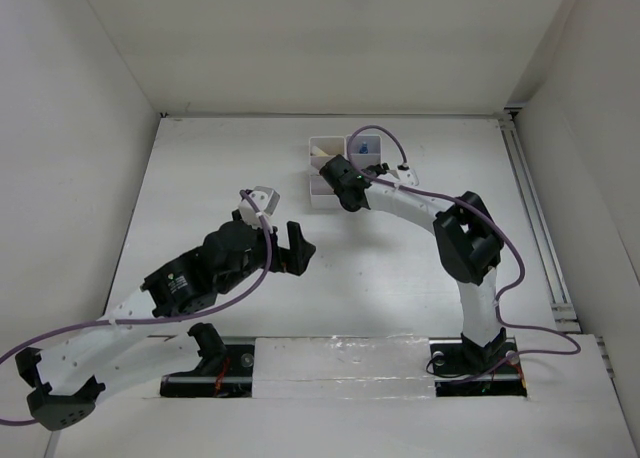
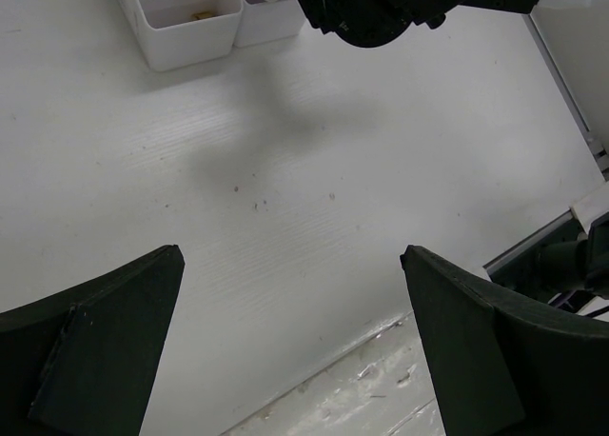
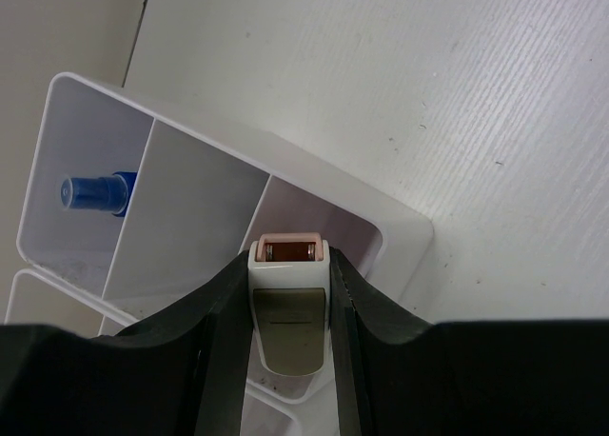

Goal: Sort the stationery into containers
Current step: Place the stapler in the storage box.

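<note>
1. Right gripper [image 3: 290, 265]. Closed tight on a bar-shaped item [image 3: 289, 314], with both fingers [image 3: 224, 307] pressed flat to its long sides. The item has an olive-grey body and a white collar. Its pink-rimmed end has a brown centre and points away from the wrist. In the top view the gripper hangs over the containers, at 12 o'clock from the table's middle.

2. Containers [image 1: 322, 188]. White block of square open-top compartments, standing at the 12 o'clock end of the table [image 1: 400, 278]. The right gripper hides part of the block. In the right wrist view the held item's end sits over the rim of the compartment nearest the fingers; whether it touches the wall cannot be told.

3. Blue-capped bottle [image 3: 93, 192]. Stands upright in a compartment at 9 o'clock of the held item, with one bare compartment between. In the top view that compartment is at the block's 1 o'clock corner.

4. Yellowish scrap [image 2: 202, 15]. Small and resting on a compartment floor; its kind cannot be told.

5. Left gripper [image 2: 293, 265]. Spread wide, nothing between the dark fingers [image 2: 95, 350], bare table beneath. It hovers at 7 o'clock of the containers, well apart from them.
</note>
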Robot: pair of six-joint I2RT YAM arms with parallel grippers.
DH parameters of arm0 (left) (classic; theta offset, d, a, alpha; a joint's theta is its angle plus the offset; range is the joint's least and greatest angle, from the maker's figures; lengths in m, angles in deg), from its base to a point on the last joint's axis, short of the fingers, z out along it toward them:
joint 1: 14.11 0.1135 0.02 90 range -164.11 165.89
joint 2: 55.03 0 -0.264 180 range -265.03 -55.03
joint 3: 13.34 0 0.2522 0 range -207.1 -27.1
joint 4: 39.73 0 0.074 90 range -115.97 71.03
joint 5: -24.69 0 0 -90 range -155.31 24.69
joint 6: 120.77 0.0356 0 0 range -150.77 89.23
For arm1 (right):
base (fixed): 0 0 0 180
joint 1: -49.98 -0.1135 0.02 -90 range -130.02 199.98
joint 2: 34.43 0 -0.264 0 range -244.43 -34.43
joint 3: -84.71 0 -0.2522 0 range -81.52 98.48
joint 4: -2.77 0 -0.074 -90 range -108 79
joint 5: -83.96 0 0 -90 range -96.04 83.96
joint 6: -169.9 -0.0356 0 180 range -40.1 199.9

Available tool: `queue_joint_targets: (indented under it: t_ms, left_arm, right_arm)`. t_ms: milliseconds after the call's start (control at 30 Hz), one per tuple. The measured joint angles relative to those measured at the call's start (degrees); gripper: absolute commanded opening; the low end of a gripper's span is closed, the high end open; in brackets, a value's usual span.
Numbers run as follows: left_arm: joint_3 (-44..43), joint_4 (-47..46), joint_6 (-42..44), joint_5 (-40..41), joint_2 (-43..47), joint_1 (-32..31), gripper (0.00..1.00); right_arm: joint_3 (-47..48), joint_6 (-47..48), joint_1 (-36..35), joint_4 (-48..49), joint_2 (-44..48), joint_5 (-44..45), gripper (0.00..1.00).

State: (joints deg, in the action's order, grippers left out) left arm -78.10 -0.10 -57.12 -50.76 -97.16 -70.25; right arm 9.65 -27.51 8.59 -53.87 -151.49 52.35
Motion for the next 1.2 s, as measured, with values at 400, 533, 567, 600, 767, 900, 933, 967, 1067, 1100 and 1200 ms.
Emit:
queue_joint_targets:
  t_ms: [400, 533, 567, 600, 767, 900, 933, 967, 1067, 1100, 1200]
  left_arm:
    - [0.0, -0.37, 0.02, -0.24, 1.2, 0.0, 1.0]
    - [0.0, -0.39, 0.0, -0.24, 1.57, 0.0, 1.0]
    - [0.0, -0.39, 0.0, -0.35, 1.55, 0.0, 1.0]
    - [0.0, -0.39, 0.0, -0.46, 1.55, 0.0, 1.0]
    - [0.52, -0.5, 0.0, -0.68, 2.01, 0.0, 1.0]
    - [0.81, -0.55, 0.0, -0.83, 2.14, 0.0, 1.0]
    - [0.81, -0.55, 0.0, -0.85, 2.14, 0.0, 1.0]
    - [0.81, -0.57, 0.0, -0.85, 2.14, 0.0, 1.0]
    - [0.81, -0.55, 0.0, -0.83, 2.14, 0.0, 1.0]
    - [0.81, -0.57, 0.02, -0.83, 2.14, 0.0, 1.0]
    - [0.81, -0.57, 0.0, -0.76, 2.14, 0.0, 1.0]
  right_arm:
    - [0.61, -0.04, 0.0, -0.52, -0.35, -0.07, 0.5]
    - [0.63, -0.02, -0.09, -0.59, -0.59, -0.07, 0.55]
    - [0.63, -0.07, -0.2, -0.59, -0.63, -0.04, 0.55]
    - [0.68, -0.11, -0.33, -0.55, -0.68, 0.09, 0.55]
    - [0.72, -0.17, -0.72, -0.42, -0.7, 0.24, 0.55]
    - [0.72, -0.2, -1.25, -0.13, -0.68, 0.35, 0.55]
    - [0.7, -0.2, -1.44, -0.09, -0.63, 0.42, 0.55]
    - [0.68, -0.2, -1.75, -0.04, -0.52, 0.46, 0.56]
    - [-0.26, -0.17, -2.71, 0.04, 0.63, 0.66, 0.56]
    - [-0.85, -0.2, -3.02, 0.0, 1.33, 0.7, 0.56]
    - [-3.74, -0.17, -3.89, 0.33, 4.57, 0.76, 0.6]
